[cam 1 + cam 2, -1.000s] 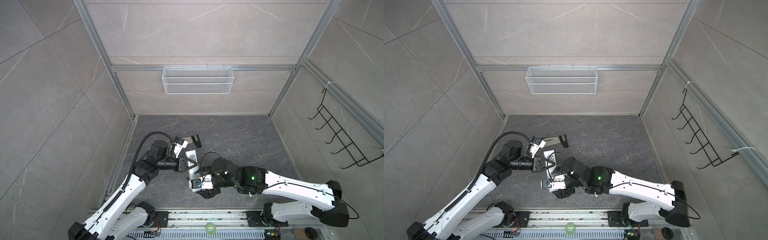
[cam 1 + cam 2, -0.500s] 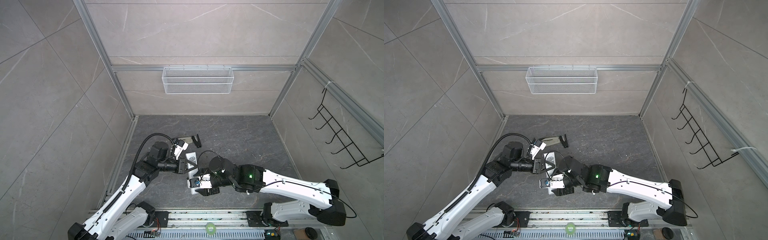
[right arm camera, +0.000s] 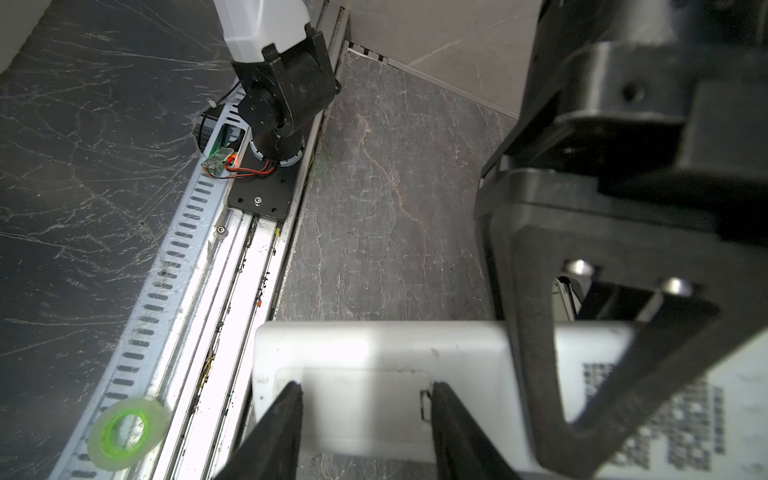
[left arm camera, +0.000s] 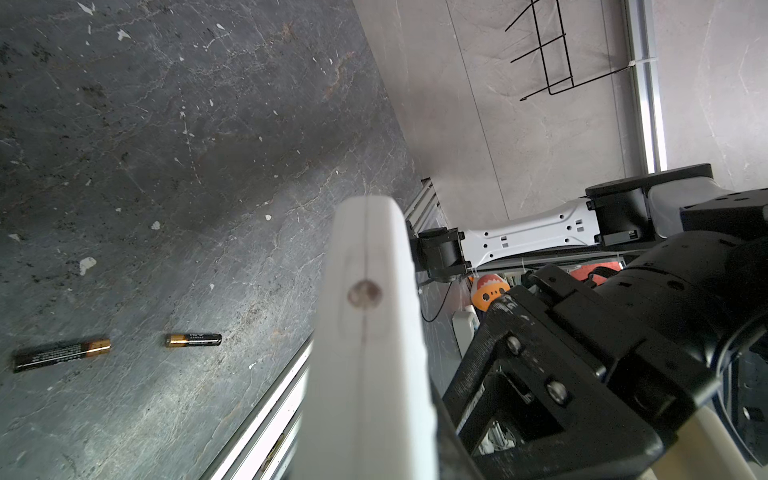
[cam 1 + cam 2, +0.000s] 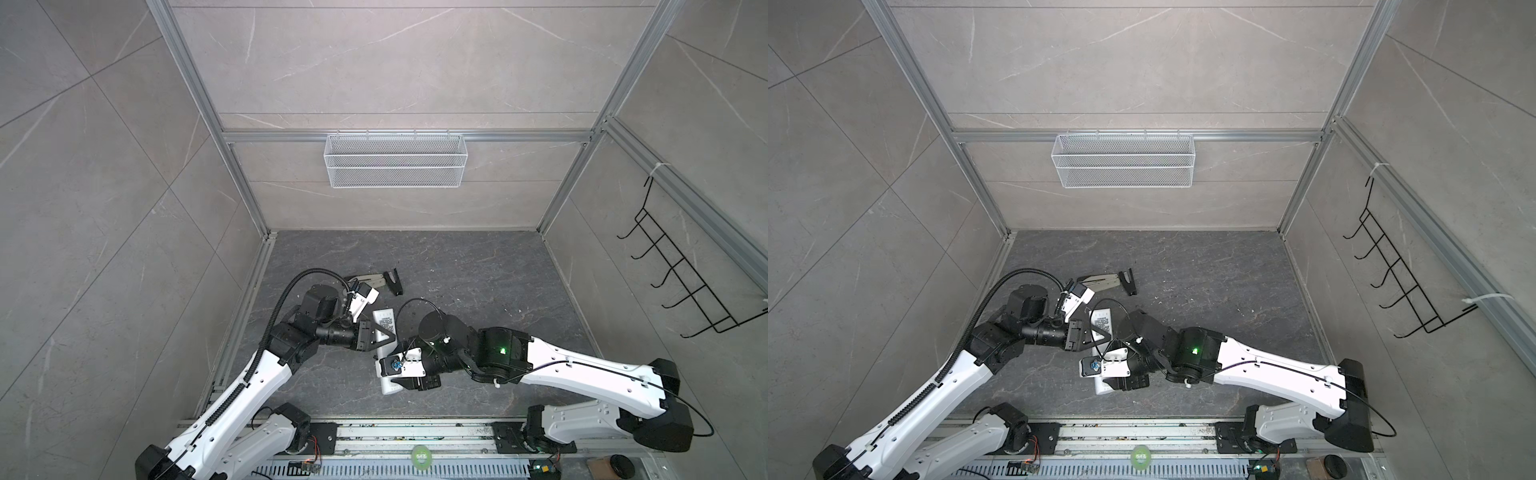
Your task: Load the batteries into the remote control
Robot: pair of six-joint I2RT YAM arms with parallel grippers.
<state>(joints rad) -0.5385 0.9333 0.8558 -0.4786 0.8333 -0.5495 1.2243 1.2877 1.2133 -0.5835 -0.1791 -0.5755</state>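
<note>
The left hand (image 5: pixel 386 336) is clamping the remote (image 5: pixel 385 322) mid-body; the right hand (image 3: pixel 365 388), fingers (image 3: pixel 286 432) half-wide, is straddling the cover (image 3: pixel 365 411) on the remote's back. The batteries (image 4: pixel 193 340) are lying on the surface (image 4: pixel 166 166), apart from the remote.

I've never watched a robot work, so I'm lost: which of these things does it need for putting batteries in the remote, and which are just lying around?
For the job: remote control; two batteries on the floor.
Just lying about: stapler; green tape roll; wire basket on the back wall.
</note>
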